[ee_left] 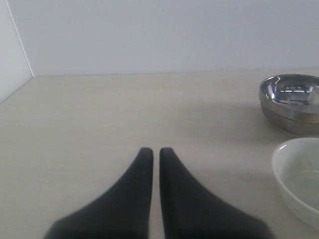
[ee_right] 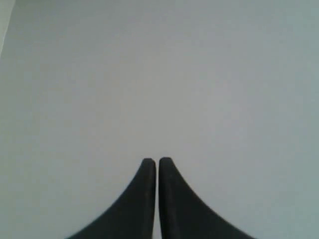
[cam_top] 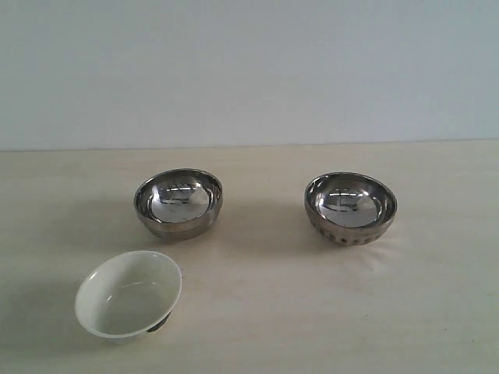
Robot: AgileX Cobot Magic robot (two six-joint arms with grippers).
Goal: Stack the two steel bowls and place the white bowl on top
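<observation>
Three bowls stand apart, exterior view: smooth steel bowl (cam_top: 178, 202) left, ribbed steel bowl (cam_top: 350, 208) right, white bowl (cam_top: 129, 294) tilted in front. Steel looks light, stiff, slippery; I'd pinch a rim. Left wrist: left gripper (ee_left: 156, 150) closed, empty. Right wrist: right gripper (ee_right: 157, 160) closed, empty.

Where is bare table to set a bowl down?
Bare beige table lies between the smooth shiny steel bowl and the ribbed shiny steel bowl, and right of the glossy cream-white round bowl. Tightest: the gap between white and smooth bowls.
</observation>
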